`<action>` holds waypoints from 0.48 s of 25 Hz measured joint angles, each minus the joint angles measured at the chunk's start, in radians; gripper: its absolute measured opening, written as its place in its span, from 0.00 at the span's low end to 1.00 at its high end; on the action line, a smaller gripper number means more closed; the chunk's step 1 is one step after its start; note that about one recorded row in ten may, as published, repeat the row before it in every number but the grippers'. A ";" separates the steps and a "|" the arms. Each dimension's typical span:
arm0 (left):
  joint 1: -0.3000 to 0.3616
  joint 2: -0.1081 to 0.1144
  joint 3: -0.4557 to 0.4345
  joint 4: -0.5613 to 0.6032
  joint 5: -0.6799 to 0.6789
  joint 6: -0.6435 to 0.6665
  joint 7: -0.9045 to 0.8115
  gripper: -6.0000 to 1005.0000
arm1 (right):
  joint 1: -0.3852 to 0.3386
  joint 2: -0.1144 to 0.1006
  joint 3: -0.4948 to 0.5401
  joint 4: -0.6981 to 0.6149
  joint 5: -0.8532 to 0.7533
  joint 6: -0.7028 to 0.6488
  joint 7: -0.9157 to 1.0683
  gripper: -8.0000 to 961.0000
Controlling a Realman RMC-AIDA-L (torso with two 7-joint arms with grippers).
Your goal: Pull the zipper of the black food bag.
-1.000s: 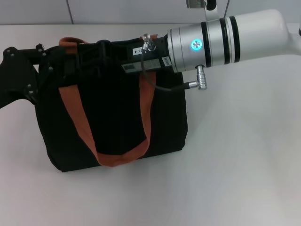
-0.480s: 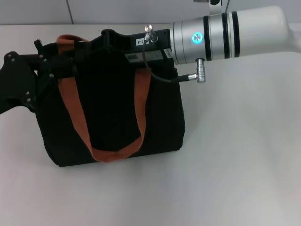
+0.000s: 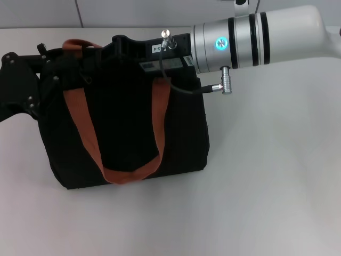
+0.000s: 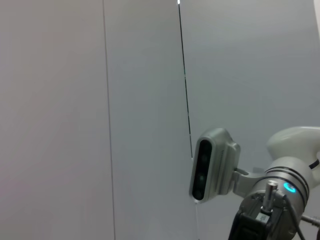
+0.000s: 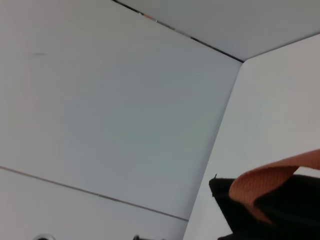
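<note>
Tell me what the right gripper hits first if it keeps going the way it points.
Probably the left gripper: the right gripper points along the top edge of the squarish black fabric food bag toward it. Depth is unclear; their fingers are hidden.

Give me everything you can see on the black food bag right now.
The black food bag is a large squarish black fabric tote standing upright on the white table. Two orange-brown webbing handles show: one loops down its front face, the other peeks above the top edge. The left gripper and right gripper are both at its top edge. The zipper is hidden.
</note>
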 joint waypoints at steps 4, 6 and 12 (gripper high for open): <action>-0.001 0.000 -0.001 -0.004 -0.004 -0.014 0.000 0.02 | -0.013 -0.004 -0.001 -0.028 -0.002 -0.007 -0.040 0.10; -0.001 0.001 -0.007 -0.005 -0.005 -0.018 -0.006 0.02 | -0.017 -0.006 -0.001 -0.035 -0.002 -0.007 -0.045 0.10; -0.009 0.005 -0.027 -0.003 -0.006 -0.034 -0.056 0.02 | -0.015 -0.010 0.001 -0.046 -0.013 -0.006 -0.068 0.24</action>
